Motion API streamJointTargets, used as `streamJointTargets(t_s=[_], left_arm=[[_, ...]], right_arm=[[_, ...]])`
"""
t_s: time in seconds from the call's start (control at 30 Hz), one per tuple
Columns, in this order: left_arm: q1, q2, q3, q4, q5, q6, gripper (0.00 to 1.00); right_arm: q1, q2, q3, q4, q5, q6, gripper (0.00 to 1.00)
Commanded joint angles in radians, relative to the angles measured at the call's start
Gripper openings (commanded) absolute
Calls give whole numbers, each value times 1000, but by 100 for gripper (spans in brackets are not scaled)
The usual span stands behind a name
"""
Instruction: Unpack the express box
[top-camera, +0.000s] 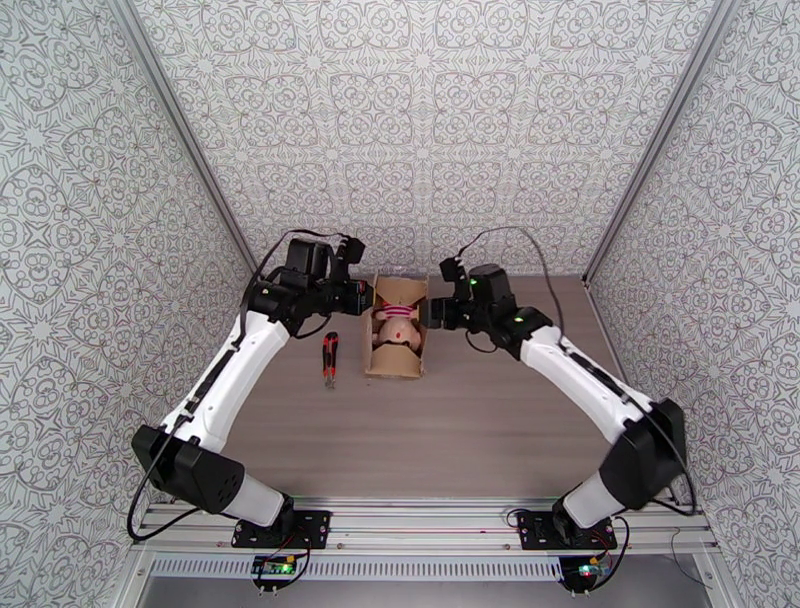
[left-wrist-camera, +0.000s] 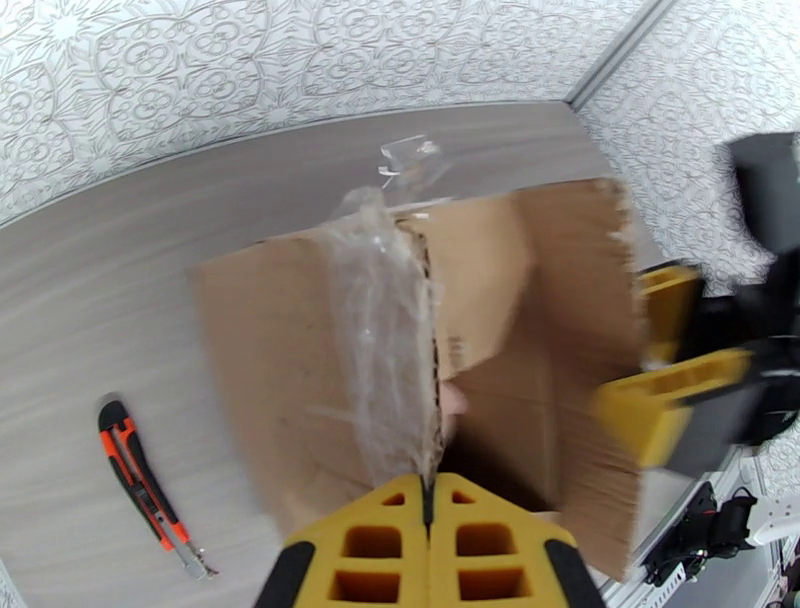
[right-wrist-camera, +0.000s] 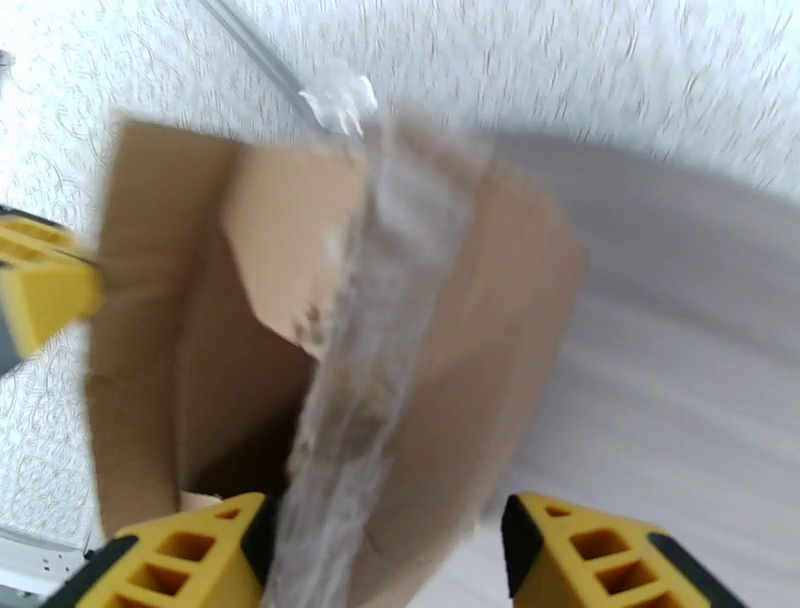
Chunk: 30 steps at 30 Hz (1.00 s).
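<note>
The express box sits open at the counter's 12 o'clock side. It looks light, thin cardboard with slick tape. Left fingers clench its 9 o'clock flap; right fingers stand released astride the 3 o'clock flap. Bare flap edges look the best hold.

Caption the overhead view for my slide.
Left gripper and right gripper flank the opened express box, plush doll inside, utility knife lying on the table beside it.
</note>
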Motion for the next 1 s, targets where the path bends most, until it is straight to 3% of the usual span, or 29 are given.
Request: streamJointTargets(t_s=[0.0, 0.13, 0.27, 0.47, 0.67, 0.97], left_arm=[[-10, 25, 66, -39, -28, 12, 0], [-20, 42, 95, -63, -6, 15, 0], [-42, 58, 131, -111, -21, 31, 0], [-70, 54, 141, -138, -67, 54, 0], [-76, 52, 148, -151, -68, 50, 0], [-100, 42, 146, -169, -113, 44, 0]], right_arm=[[-4, -69, 42, 51, 73, -113, 65], [10, -80, 63, 46, 22, -360, 69], [18, -77, 117, 38, 20, -536, 84], [58, 62, 302, -151, 50, -597, 87], [148, 77, 225, -124, 111, -760, 92], [239, 94, 144, -29, 306, -810, 98]])
